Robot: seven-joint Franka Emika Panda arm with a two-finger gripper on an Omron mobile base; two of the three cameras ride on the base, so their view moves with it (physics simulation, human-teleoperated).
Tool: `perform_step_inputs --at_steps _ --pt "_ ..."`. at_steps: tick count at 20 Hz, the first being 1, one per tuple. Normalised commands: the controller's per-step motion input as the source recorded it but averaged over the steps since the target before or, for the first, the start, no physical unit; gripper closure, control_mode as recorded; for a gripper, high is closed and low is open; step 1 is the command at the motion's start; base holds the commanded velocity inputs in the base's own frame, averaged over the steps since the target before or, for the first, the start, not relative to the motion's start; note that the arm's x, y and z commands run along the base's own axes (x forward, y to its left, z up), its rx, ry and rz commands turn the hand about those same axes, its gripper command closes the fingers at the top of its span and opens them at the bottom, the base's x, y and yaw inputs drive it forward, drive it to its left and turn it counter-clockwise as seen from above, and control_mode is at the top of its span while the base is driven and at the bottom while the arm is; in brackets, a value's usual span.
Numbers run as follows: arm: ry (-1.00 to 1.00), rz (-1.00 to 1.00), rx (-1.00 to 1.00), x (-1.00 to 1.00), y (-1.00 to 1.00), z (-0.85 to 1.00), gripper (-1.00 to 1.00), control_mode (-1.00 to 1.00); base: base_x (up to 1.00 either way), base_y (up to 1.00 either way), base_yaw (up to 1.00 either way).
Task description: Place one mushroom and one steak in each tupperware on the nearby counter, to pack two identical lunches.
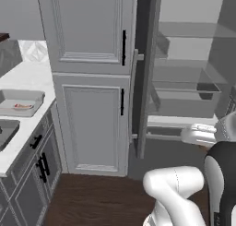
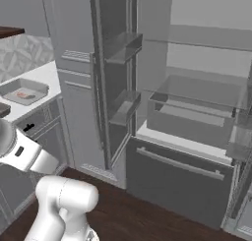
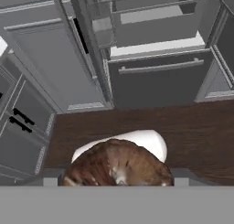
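Open fridge ahead; hand view: end effector clamps mushroom; left view: steak in tupperware.

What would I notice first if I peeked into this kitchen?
Probably the big fridge standing wide open, with bare shelves and a drawer inside. Up close in the hand view, a brown mushroom sits right at the gripper, above the dark wood floor. Off to the left, a grey tupperware on the white counter already holds a red steak.

Dark wooden floor, matt grain.
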Motion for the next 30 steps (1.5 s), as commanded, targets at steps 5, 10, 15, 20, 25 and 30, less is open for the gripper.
perform_step_inputs --at_steps 5,10,15,20,25,30 --pt "0.00 0.00 0.00 0.00 0.00 0.00 1.00 1.00 0.30 0.59 0.76" --pt "0.00 0.00 0.00 0.00 0.00 0.00 1.00 1.00 0.69 0.14 0.48" --pt "0.00 0.00 0.00 0.00 0.00 0.00 1.00 1.00 1.00 -0.31 0.11" --pt "0.00 0.00 0.00 0.00 0.00 0.00 1.00 1.00 0.74 0.23 0.07" --pt "0.00 0.00 0.00 0.00 0.00 0.00 1.00 1.00 0.32 0.58 0.14" --pt "0.00 0.00 0.00 0.00 0.00 0.00 1.00 1.00 0.88 0.13 0.01"
